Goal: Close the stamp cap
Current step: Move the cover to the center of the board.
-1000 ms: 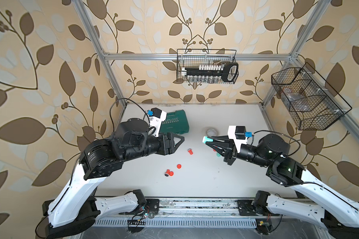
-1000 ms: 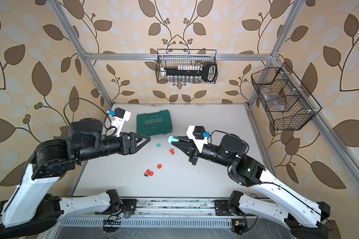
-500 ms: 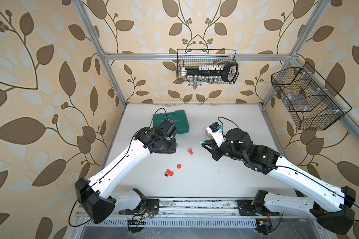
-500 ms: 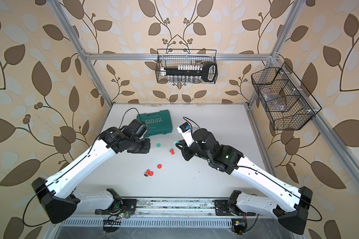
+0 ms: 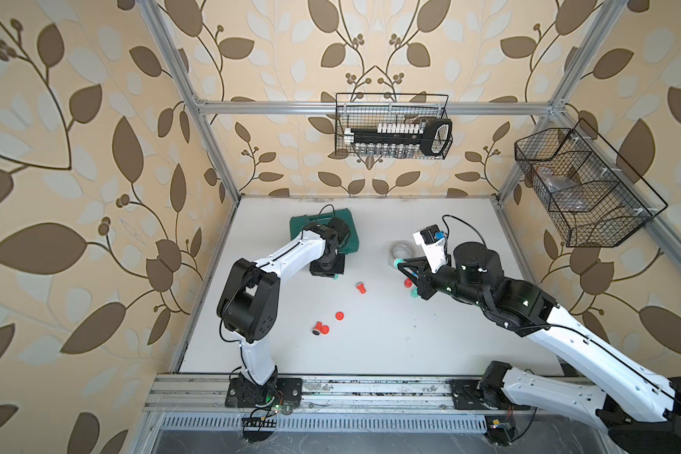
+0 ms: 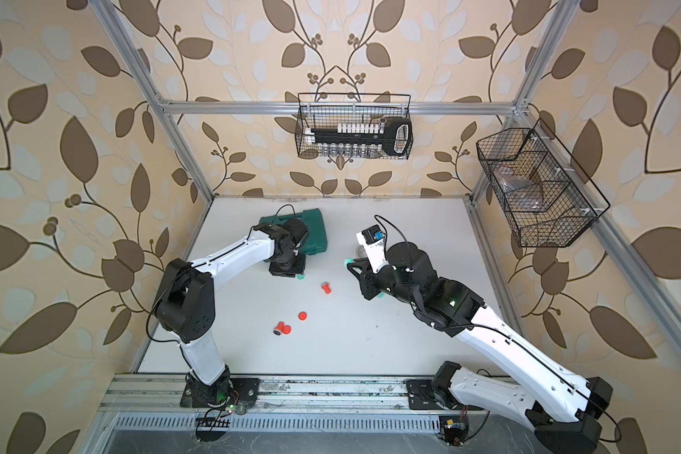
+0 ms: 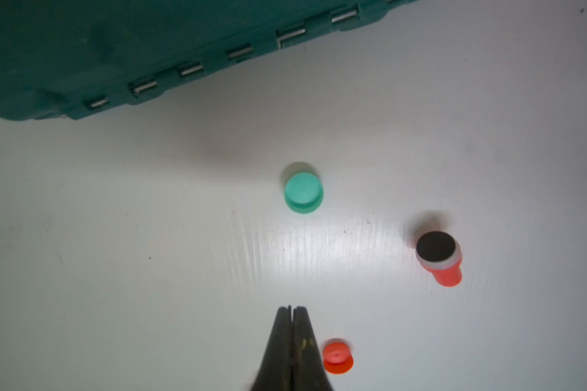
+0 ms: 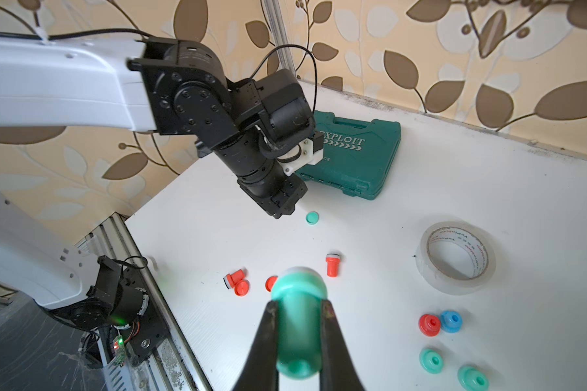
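Note:
A loose green cap [image 7: 303,193] lies flat on the white table [image 5: 390,338], just in front of the green toolbox [image 7: 116,50]; it also shows in the right wrist view [image 8: 312,218]. My left gripper [image 7: 292,308] hangs above the table, short of the cap, shut with nothing between its fingers. In both top views the left gripper [image 5: 327,271] [image 6: 286,269] covers part of the cap. My right gripper [image 8: 299,304] is shut on the green stamp [image 8: 299,325], held off the table, its wide end pointing toward the left arm. The stamp's end shows in a top view [image 5: 398,261].
An uncapped red stamp [image 7: 439,260] stands near the green cap, with a red cap [image 7: 337,358] close by. Another red stamp [image 5: 321,328] lies toward the front. A tape roll [image 8: 454,260] and several capped stamps [image 8: 429,325] sit under the right arm.
The left gripper has closed on nothing and come down low over the table by the green cap. The right arm has shifted back toward the tape roll, still holding the green stamp.

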You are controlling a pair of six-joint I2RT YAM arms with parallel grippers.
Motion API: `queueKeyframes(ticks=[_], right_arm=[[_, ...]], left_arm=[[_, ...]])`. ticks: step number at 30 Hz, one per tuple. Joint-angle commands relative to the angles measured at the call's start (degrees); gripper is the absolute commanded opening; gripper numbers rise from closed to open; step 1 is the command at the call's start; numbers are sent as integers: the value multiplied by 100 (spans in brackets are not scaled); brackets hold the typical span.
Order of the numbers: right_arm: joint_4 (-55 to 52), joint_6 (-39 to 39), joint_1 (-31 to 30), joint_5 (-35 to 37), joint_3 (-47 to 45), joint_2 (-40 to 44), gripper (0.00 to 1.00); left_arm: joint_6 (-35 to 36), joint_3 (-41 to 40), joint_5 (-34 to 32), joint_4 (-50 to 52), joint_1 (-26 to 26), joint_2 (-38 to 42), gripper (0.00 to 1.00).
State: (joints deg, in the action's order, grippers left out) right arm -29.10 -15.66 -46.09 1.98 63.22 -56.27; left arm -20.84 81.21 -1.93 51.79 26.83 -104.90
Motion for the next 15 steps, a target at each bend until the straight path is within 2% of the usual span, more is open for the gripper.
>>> queueKeyframes(ticks=[1, 8, 15], right_arm=[[-128, -95, 23, 93, -117, 90, 0], [-148, -99, 49, 119, -189, 212, 0], [-223, -86, 63, 137, -205, 296, 0]], left_arm=[[177, 296, 188, -188, -127, -329, 0], [144, 742, 352, -172, -160, -939, 0], [130, 908, 75, -125, -169, -1289, 0]])
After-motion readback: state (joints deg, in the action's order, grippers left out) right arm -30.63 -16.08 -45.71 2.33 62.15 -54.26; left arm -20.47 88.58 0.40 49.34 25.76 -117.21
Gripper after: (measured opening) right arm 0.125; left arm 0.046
